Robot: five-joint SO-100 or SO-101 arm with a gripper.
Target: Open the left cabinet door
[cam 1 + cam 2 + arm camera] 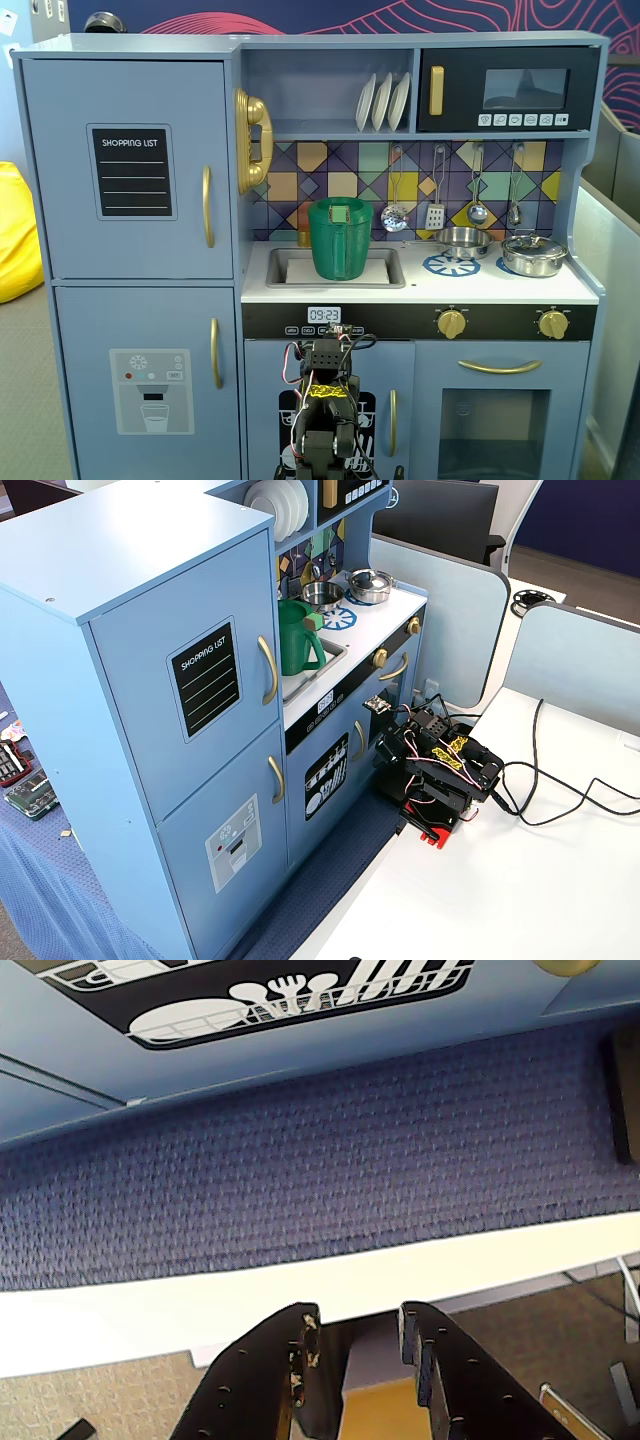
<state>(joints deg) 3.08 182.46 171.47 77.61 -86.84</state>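
Note:
The left cabinet door (130,230) is blue-grey with a black "SHOPPING LIST" chalkboard panel (132,172) and a vertical curved gold handle (207,206). It is closed, and it also shows in the other fixed view (150,670) with its handle (268,670). My arm (325,400) sits folded low on the white table (520,880), in front of the small dish-rack door (300,1000). It is far below and to the right of the handle. My gripper (358,1325) points at the table edge. Its jaws are slightly apart with nothing between them.
The ice/water dispenser door (150,390) is below the left cabinet door. A green jug (340,240) stands in the sink, and pots (533,254) sit on the stove. A blue mat (320,1160) lies between the table edge and the kitchen. Cables (560,790) trail right of the arm.

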